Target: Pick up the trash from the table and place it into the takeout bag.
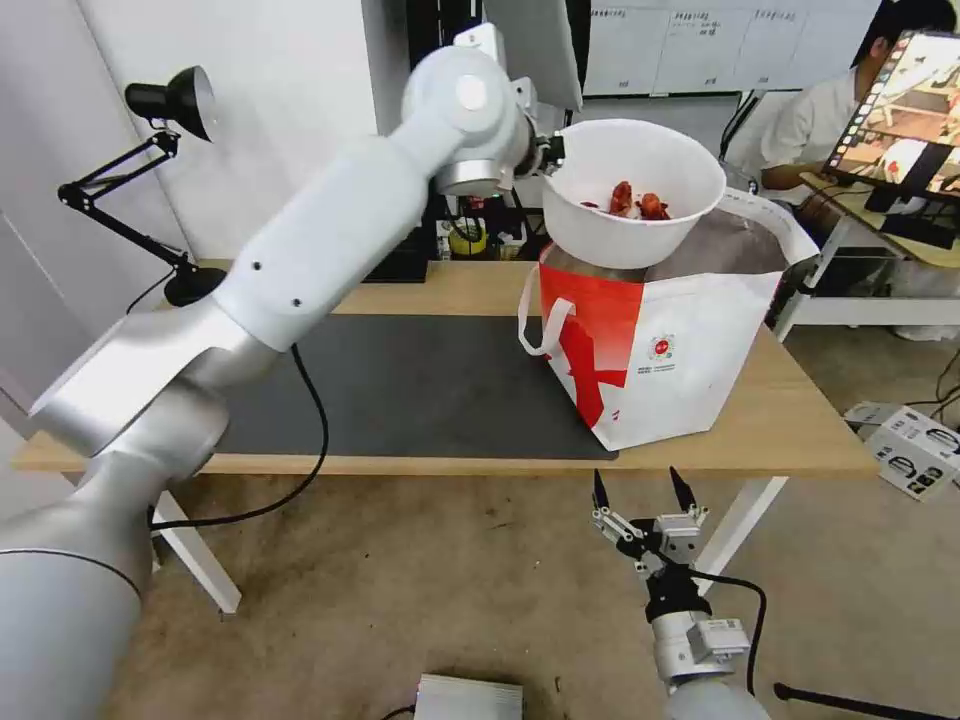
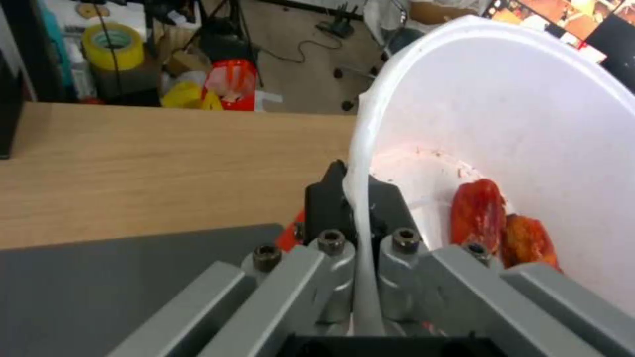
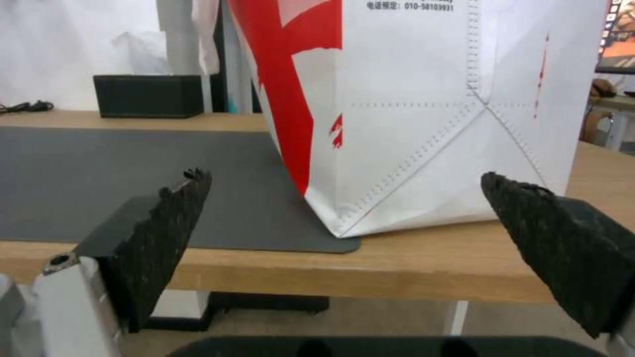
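Observation:
My left gripper [image 2: 360,198] is shut on the rim of the white round bowl [image 1: 632,190], pinching its wall [image 2: 503,119] between the fingers. Red crayfish shells [image 1: 636,203] lie in the bowl's bottom [image 2: 499,225]. The bowl hangs tilted above the open mouth of the takeout bag [image 1: 660,340], a boxy white tote with a red panel and foil lining, standing on the light-wood table [image 1: 800,420] at the right end of the dark grey mat [image 1: 420,385]. My right gripper [image 1: 640,490] waits open in front of the table's front edge, facing the bag's lower corner [image 3: 410,148].
A black desk lamp [image 1: 165,110] stands at the table's back left. A black tissue box [image 3: 149,95] sits behind the mat. A desk with a monitor [image 1: 905,110] is at the back right, and a small box [image 1: 915,450] lies on the floor to the right.

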